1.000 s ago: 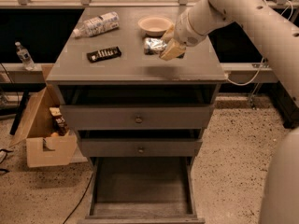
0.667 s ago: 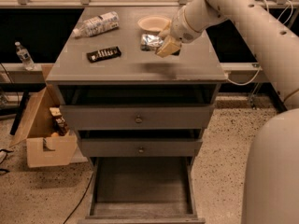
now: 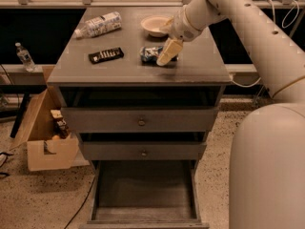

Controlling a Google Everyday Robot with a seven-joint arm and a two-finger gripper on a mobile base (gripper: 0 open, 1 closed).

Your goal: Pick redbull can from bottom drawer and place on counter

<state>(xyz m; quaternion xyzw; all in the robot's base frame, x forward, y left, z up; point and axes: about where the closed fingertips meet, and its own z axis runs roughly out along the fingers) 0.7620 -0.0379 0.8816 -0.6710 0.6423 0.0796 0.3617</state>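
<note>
The redbull can (image 3: 149,53), silver and blue, lies sideways on the middle of the counter (image 3: 114,73). My gripper (image 3: 164,54) reaches down from the upper right and is open over the can's right end; one cream finger (image 3: 168,51) covers part of it. The bottom drawer (image 3: 143,190) is pulled out below, and its grey floor is bare.
On the counter are a clear plastic bottle with a white label (image 3: 99,25) at the back left, a black candy bar (image 3: 106,55) and a white bowl (image 3: 154,26). A cardboard box (image 3: 45,140) stands on the floor to the left. My arm's large body fills the right side.
My gripper has opened and let go of the can, which now lies on the counter's middle.
</note>
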